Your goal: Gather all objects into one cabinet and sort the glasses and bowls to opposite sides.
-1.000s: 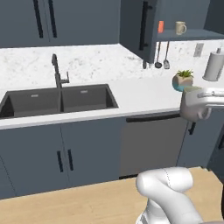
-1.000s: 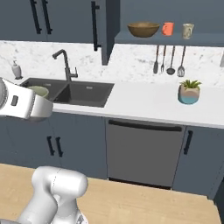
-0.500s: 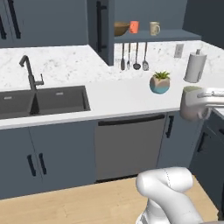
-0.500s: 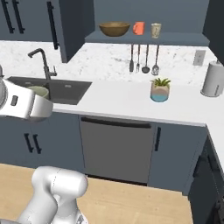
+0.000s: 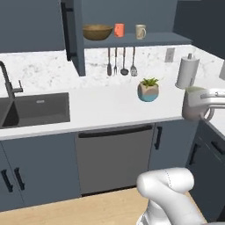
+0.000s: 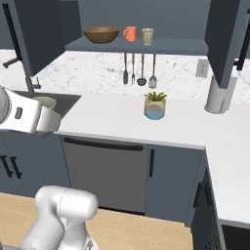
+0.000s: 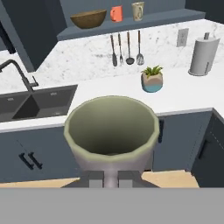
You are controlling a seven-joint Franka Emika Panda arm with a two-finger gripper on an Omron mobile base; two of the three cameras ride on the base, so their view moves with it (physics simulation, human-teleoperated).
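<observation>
On the cabinet (image 7: 26,30) shelf, L to R: wooden bowl (image 7: 89,19), orange cup (image 7: 116,13), beige mug (image 7: 138,10), all upright & apart. Below hang utensils (image 7: 127,48); plant pot (image 7: 152,79) & paper-towel roll (image 7: 203,56) sit on the counter (image 7: 183,94), sink (image 7: 35,101) far L. Claw (image 7: 110,178) clenched on the grey-green mug (image 7: 110,131), upright, held in the air out in front of the counter.

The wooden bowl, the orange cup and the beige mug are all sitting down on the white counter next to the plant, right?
Not quite. The wooden bowl, orange cup and beige mug sit up on the cabinet shelf, above the hanging utensils. The plant and paper-towel roll stand on the white counter, as the right base view shows.
</observation>
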